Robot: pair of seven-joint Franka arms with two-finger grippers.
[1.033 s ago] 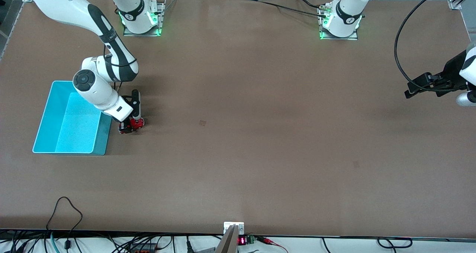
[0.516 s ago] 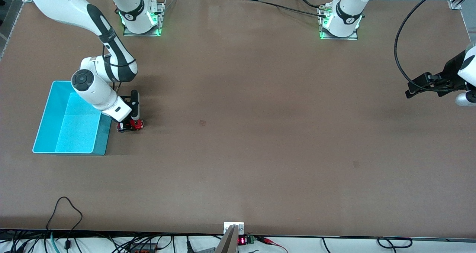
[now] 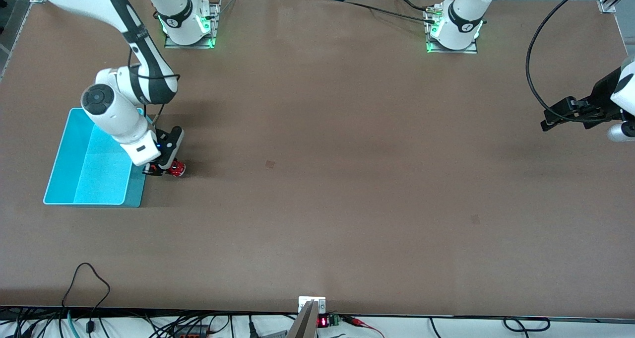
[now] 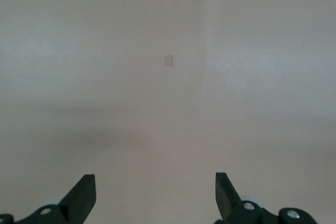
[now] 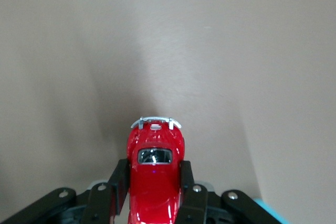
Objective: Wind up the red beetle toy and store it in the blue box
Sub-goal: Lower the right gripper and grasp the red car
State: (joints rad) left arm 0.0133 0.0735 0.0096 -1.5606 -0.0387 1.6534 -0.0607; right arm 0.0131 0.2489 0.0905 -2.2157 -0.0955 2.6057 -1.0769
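Judging by its glossy rounded shell, the red beetle toy (image 5: 155, 174) looks light, hard and slippery (best pinched at its flat sides), where the right gripper (image 5: 154, 184) holds it above the table just beside the blue box (image 3: 64, 179); the left gripper (image 4: 155, 195) waits with its 2 fingers wide apart over the left arm's end of the table.
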